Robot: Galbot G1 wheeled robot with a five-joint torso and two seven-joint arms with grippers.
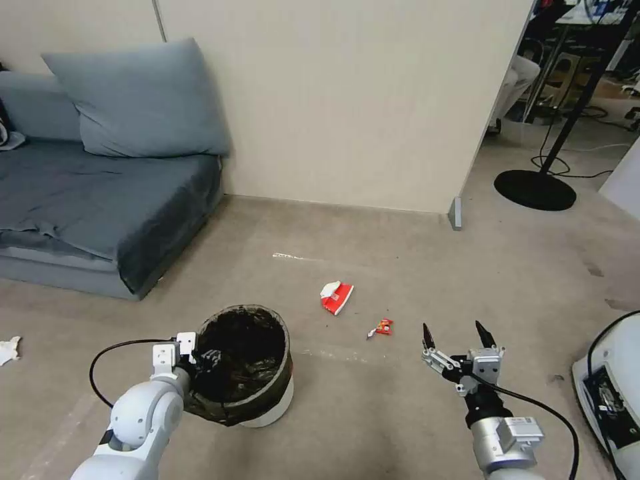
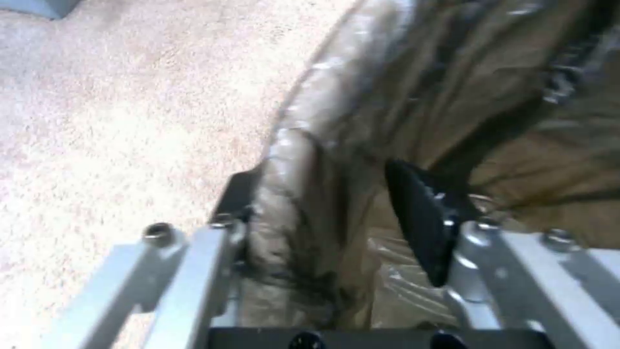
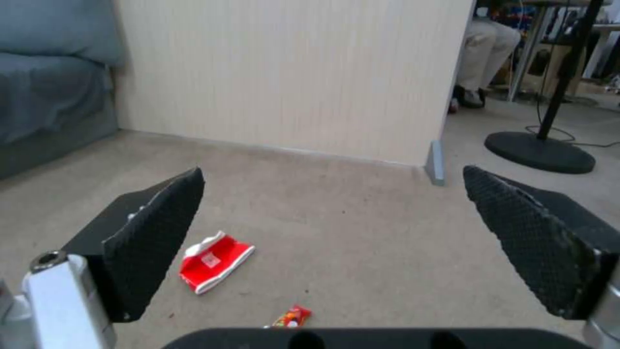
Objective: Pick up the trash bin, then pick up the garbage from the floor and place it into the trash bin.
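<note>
The trash bin (image 1: 267,400), a small white bucket lined with a dark bag, sits low at the front left. My left gripper (image 1: 191,355) is closing on its near-left rim. In the left wrist view the liner-covered rim (image 2: 323,160) runs between the two fingers (image 2: 420,218). Garbage lies on the floor beyond the bin: a red-and-white carton (image 1: 337,297) (image 3: 216,261) and a small red-yellow wrapper (image 1: 382,327) (image 3: 292,316). A white tissue (image 1: 8,350) lies at the far left edge. My right gripper (image 1: 457,333) (image 3: 336,242) hovers open and holds nothing, just right of the wrapper.
A grey sofa (image 1: 87,200) with a cushion stands at the back left. A beige partition wall (image 1: 347,100) ends at a grey foot (image 1: 455,213). A black lamp-stand base (image 1: 535,190) with cables is at the back right, and a white machine (image 1: 610,400) at the right edge.
</note>
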